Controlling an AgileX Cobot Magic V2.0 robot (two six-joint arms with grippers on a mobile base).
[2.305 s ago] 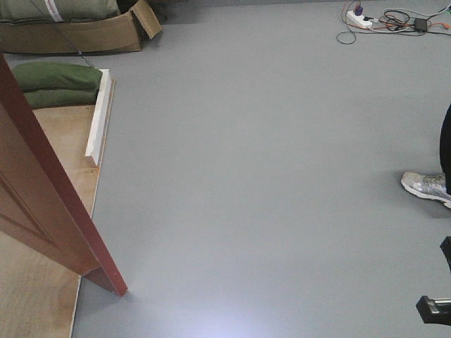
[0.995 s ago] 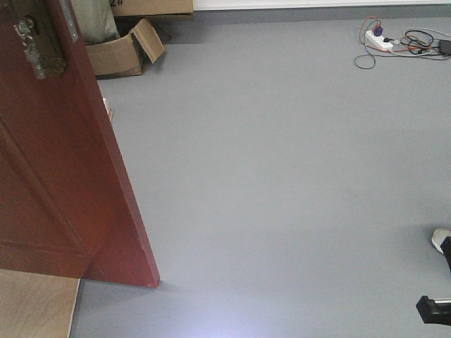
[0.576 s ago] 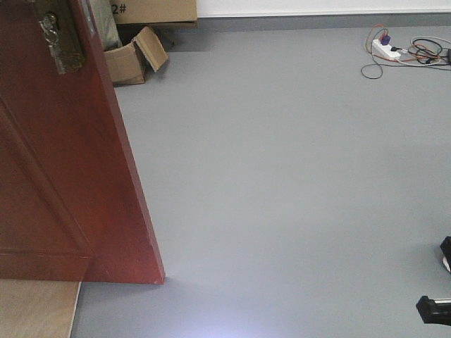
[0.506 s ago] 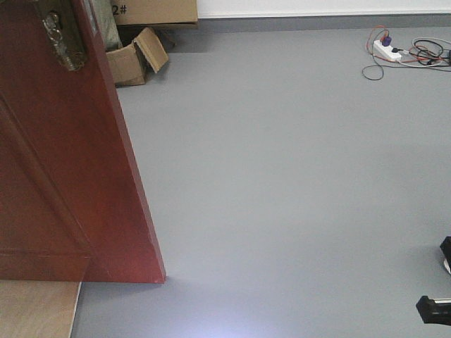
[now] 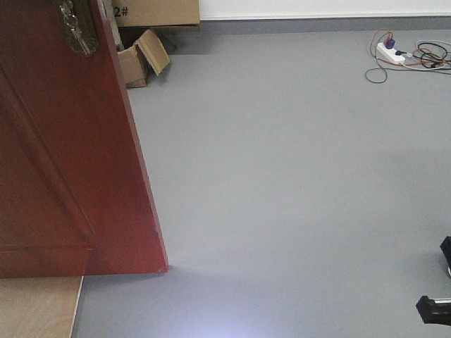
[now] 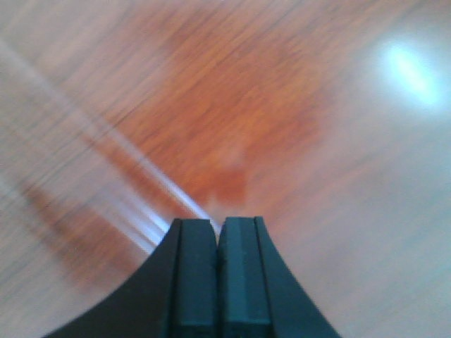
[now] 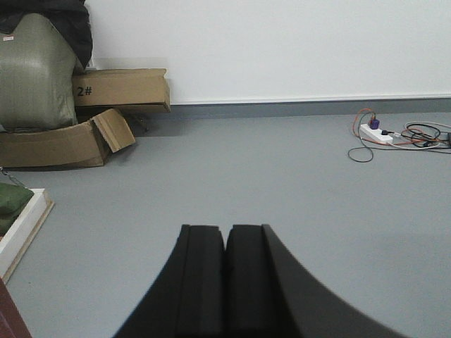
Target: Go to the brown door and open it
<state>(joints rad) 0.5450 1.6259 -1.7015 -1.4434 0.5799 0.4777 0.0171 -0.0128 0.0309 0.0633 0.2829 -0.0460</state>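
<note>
Left tool [image 6: 217,229] clenched, pads pressed together, nothing between; glossy reddish wood of brown door [image 6: 232,120] fills view just ahead at 12 o'clock, blurred. Right tool [image 7: 225,236] clenched likewise, empty, pointing over grey floor [image 7: 246,176]. Front view: brown door [image 5: 63,155] fills 9 o'clock side, bottom corner on floor; brass handle plate [image 5: 79,28] at 11 o'clock. Cardboard boxes [image 5: 144,56] at 12 o'clock beyond door edge. Power strip [image 5: 392,52] with cables at 2 o'clock.
</note>
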